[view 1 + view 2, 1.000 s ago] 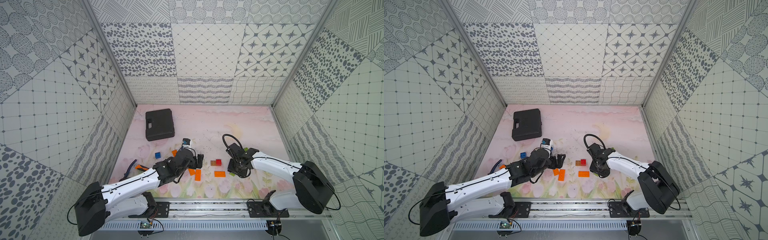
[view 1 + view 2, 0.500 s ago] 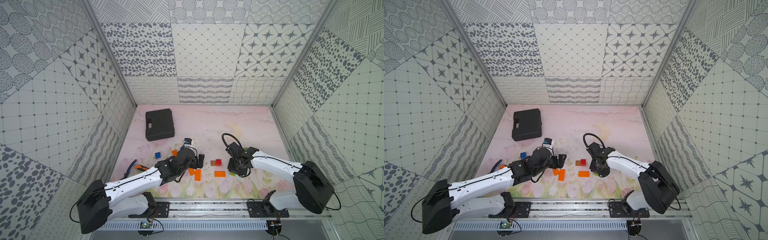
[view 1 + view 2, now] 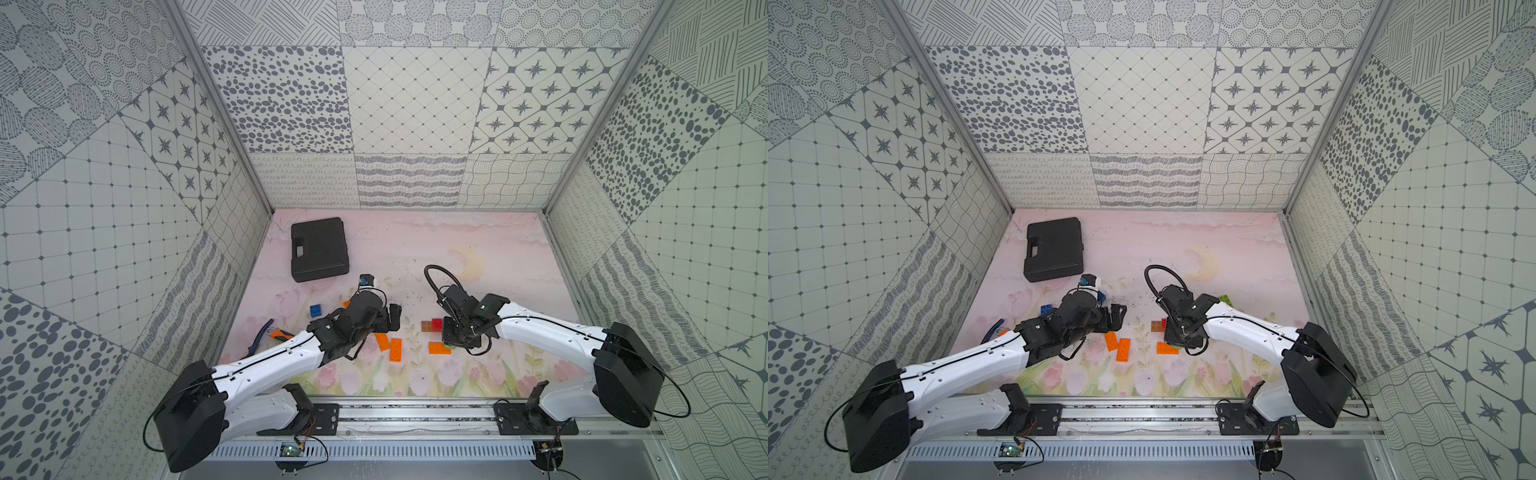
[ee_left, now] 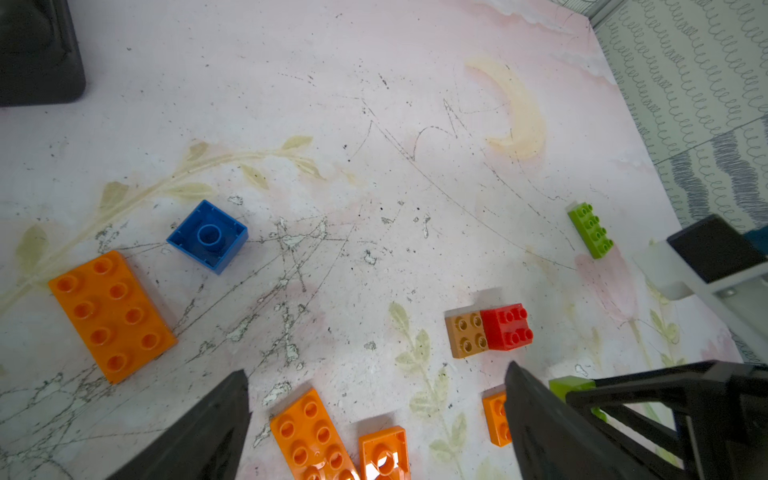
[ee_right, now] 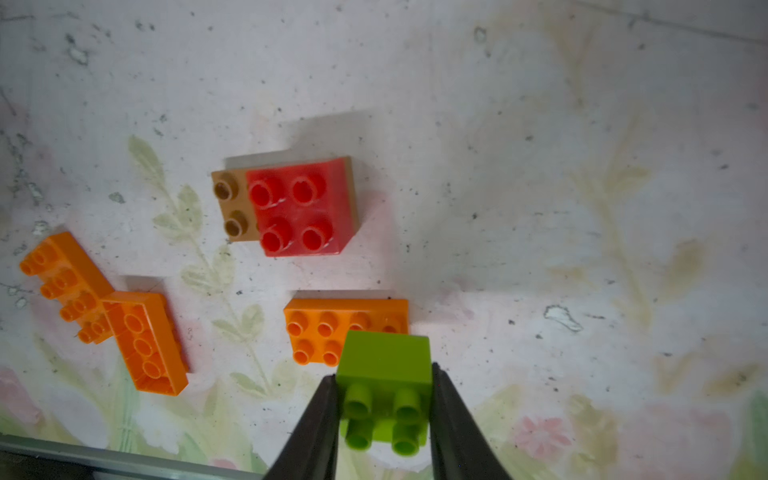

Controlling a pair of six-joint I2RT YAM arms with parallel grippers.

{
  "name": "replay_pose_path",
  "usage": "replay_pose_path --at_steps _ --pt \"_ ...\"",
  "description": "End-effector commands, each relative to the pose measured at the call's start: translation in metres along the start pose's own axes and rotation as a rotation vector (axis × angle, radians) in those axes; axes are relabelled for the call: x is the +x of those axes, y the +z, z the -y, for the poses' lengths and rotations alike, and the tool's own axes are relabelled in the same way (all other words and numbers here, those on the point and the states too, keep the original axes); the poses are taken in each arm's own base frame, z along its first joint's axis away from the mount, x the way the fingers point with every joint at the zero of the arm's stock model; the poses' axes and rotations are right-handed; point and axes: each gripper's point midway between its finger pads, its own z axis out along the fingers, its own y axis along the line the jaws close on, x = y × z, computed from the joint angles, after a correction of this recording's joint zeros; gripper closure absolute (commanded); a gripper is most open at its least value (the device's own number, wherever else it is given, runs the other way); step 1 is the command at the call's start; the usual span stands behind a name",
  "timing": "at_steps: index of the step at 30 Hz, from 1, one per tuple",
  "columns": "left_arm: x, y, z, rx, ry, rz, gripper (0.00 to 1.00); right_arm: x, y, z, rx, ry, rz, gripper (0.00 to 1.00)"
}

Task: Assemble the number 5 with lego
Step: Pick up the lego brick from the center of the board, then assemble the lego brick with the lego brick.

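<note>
In the right wrist view my right gripper [image 5: 383, 374] is shut on a green square lego brick [image 5: 384, 361], which is tipped on its side at the near end of an orange oblong [image 5: 324, 328]. Beyond them a red square [image 5: 303, 208] sits on a brown oblong [image 5: 228, 208]. Two more orange oblongs [image 5: 62, 282] lie touching, one of them upside down [image 5: 145, 345]. My left gripper [image 4: 376, 370] hangs open over that pair with nothing in it. A blue square [image 4: 208, 237] lies upside down, and a green oblong [image 4: 590, 228] lies apart.
A black case [image 3: 319, 248] lies at the back left of the mat. An orange-handled wrench [image 3: 266, 334] lies by the left wall, partly under the left arm. A large orange brick [image 4: 110, 316] sits near the blue square. The rail [image 3: 415, 415] runs along the front edge.
The right gripper's jaws have closed onto the green square brick. The right arm has moved left and up a little with it; the left arm stays almost where it was.
</note>
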Motion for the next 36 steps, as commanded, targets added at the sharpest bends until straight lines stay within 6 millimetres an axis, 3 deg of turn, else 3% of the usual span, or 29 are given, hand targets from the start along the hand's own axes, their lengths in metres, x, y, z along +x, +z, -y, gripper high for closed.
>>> replay_pose_path --at_steps 1,8,15,30,36 --pt "-0.004 -0.002 0.001 0.053 -0.106 0.005 0.01 -0.005 0.001 -0.023 -0.047 -0.054 0.011 0.67" --pt "-0.003 -0.010 -0.006 0.013 -0.120 -0.027 0.01 0.001 0.010 -0.040 -0.058 -0.112 -0.035 0.67" --pt "-0.008 -0.014 -0.006 0.042 -0.118 0.022 0.01 0.005 0.021 -0.043 -0.028 -0.139 -0.065 0.67" --pt "-0.005 -0.013 -0.008 0.033 -0.119 0.013 0.01 0.012 0.028 -0.030 0.069 -0.154 -0.105 0.67" --pt "-0.005 -0.011 -0.008 0.030 -0.127 0.010 0.01 0.020 0.033 -0.028 0.085 -0.045 -0.120 0.66"
